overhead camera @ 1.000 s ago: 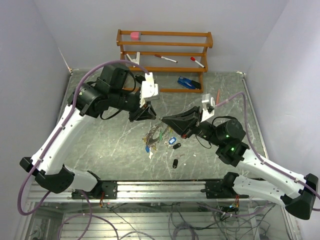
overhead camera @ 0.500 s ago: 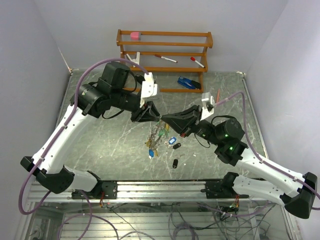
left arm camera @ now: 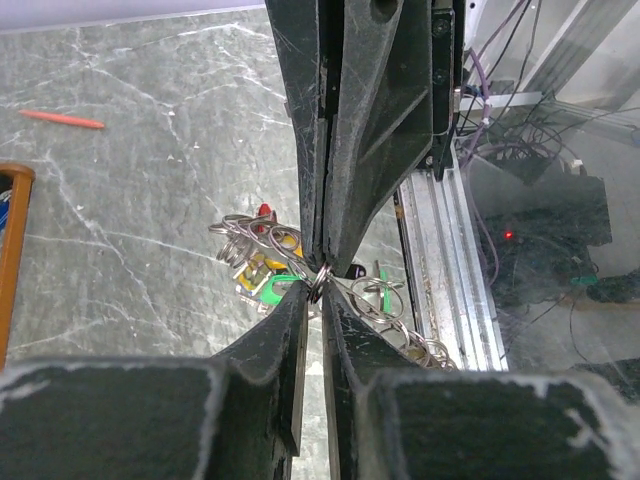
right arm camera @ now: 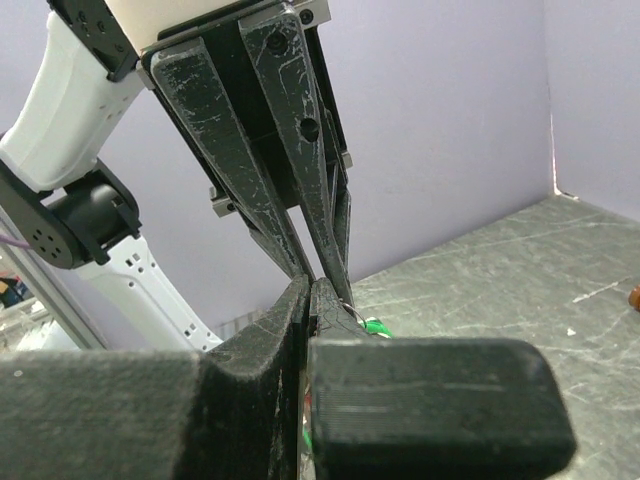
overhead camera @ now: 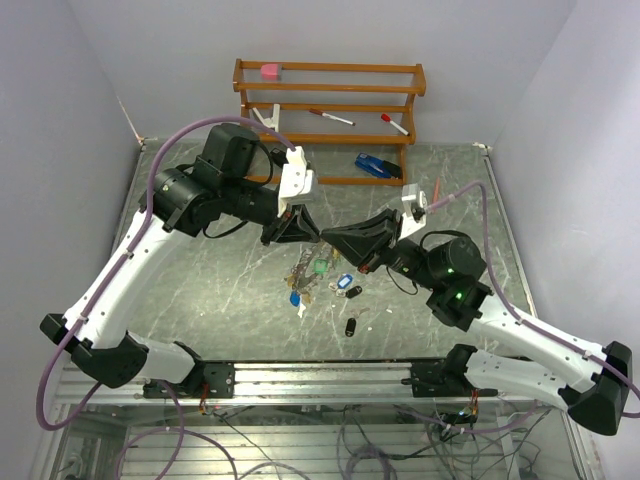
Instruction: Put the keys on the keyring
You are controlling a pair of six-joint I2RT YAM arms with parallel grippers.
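While both arms meet nose to nose over the middle of the surface (overhead camera: pixel 200 290), I read the keyring (left arm camera: pixel 318 280) as sitting exactly at the meeting point: a small loop of wire caught between the tips, with its cluster of coloured tags hanging down well above the marble below. My right pincer (left arm camera: pixel 325 262) is fully together, clamped on that wire from its side. My left pincer (left arm camera: pixel 315 295) shows only a thin slit between its fingers, and I cannot tell whether it truly bites the ring or just brushes it. The loose keys (overhead camera: pixel 347 288), a blue-tagged one and a black one side by side, lie flat on the surface just to the right of the hanging cluster, with another black key (overhead camera: pixel 350 326) nearer the bases, its long axis running roughly near to far. All of them are closer to my right arm, which is busy holding, so I judge the left would have to let go and reach across. Compared with a second ago, the two tips have moved only a little, and the cluster hangs much as it did under them
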